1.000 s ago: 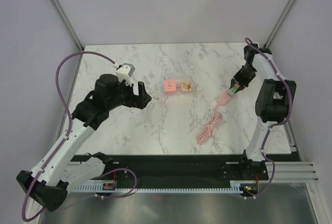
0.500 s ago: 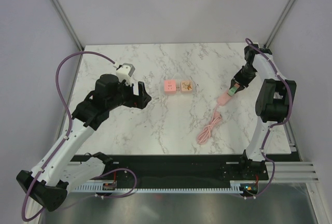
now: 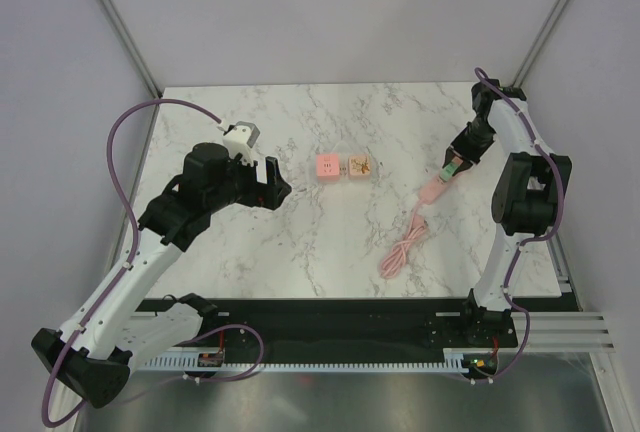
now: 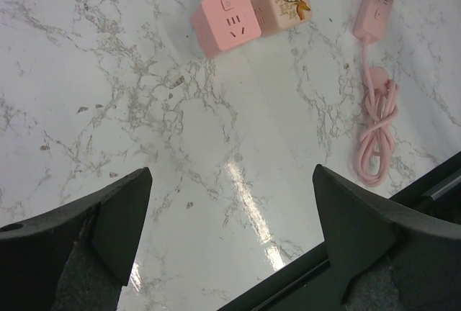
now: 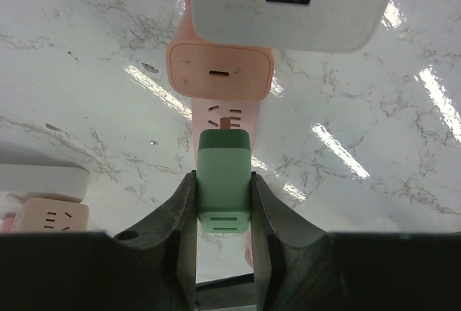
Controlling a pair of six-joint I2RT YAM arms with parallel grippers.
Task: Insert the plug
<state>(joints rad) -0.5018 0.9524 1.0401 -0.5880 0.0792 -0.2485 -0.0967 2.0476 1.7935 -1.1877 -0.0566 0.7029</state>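
1. The right gripper [image 5: 224,178] is clamped on a small boxy green plastic plug [image 5: 224,170]. Its two dark fingers press the plug's long sides, and the prong end points away from the wrist.
2. In the right wrist view a copper-coloured prong shows at the plug's front edge, right over the slots of a long flat pink plastic power strip [image 5: 219,72]. I cannot tell whether the prong is touching the slot or hanging just above it.
3. Seen from above, the right gripper [image 3: 455,164] holds the green plastic plug [image 3: 452,168] at the far end of the pink plastic power strip [image 3: 432,189]. The strip lies loose on the white marble-patterned table [image 3: 300,242], and its coiled pink cord [image 3: 400,252] trails toward the arm bases.
4. A white block with a USB port [image 5: 288,1] fills the top of the right wrist view. What it belongs to is not clear.
5. The left gripper [image 4: 232,173] has its fingers spread wide and holds nothing. It hangs over bare marble, well apart from the strip, and is nearer to a pink cube socket [image 4: 227,26] and a beige cube with a deer print [image 4: 288,5] that sit close to each other.
6. Judged step: lining up the prongs with the socket. The plug is not seated.
7. The next move likely calls for a straight push along the prong line, with the plug kept square to the slots. Nothing braces the strip, so it could slide or tip under the push.
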